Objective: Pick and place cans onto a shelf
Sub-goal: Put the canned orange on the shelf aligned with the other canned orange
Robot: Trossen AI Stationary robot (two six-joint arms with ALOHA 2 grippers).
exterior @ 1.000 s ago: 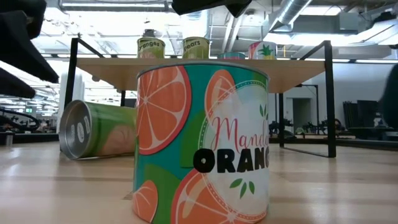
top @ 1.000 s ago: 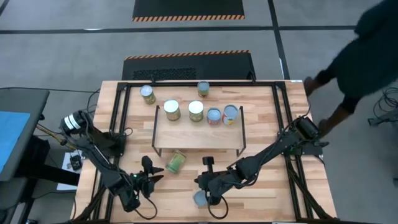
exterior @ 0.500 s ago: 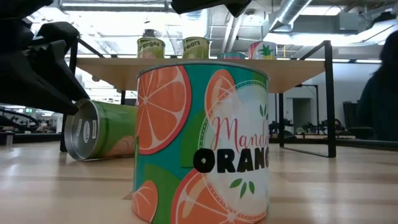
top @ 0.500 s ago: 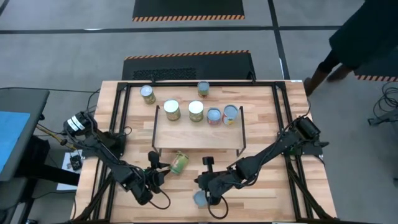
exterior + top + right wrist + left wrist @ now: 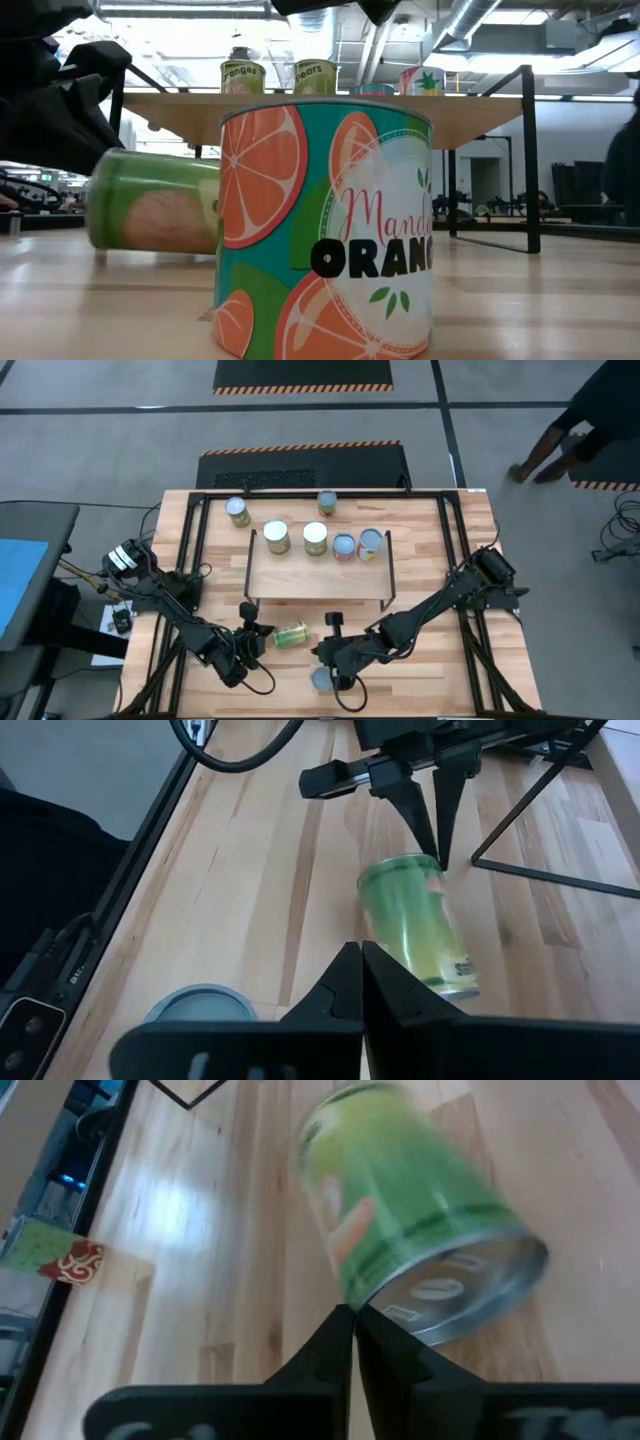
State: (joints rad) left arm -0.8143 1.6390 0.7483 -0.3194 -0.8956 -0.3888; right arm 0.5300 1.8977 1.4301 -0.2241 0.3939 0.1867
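A green can (image 5: 291, 635) lies on its side on the table in front of the shelf (image 5: 315, 575); it also shows in the low view (image 5: 155, 212). My left gripper (image 5: 260, 632) is shut at the can's left end (image 5: 352, 1315). My right gripper (image 5: 333, 622) is shut and empty, just right of the green can (image 5: 358, 952). An orange-label can (image 5: 322, 679) stands upright by the near edge, under my right arm, and fills the low view (image 5: 325, 225). Several cans (image 5: 315, 537) stand on the shelf. Two cans (image 5: 237, 511) (image 5: 327, 503) stand on the table behind it. My left gripper touches the green can with its shut fingertips (image 5: 345, 1330), at the label's edge by the rim of the silvery end (image 5: 385, 1295). The fingers come slanting down from the table's left, along the can. The can lies on its side on the table.
The shelf's black wire legs (image 5: 250, 598) (image 5: 385, 600) stand just beyond the green can. Black frame rails (image 5: 195, 550) run along both table sides. A person (image 5: 590, 420) walks on the floor past the far right corner.
My left gripper has gone toward the table's right and far edge, up to the green can. The can has turned on the table from a slant to lying left-to-right and has slid a little to the right. The person has walked away to the right.
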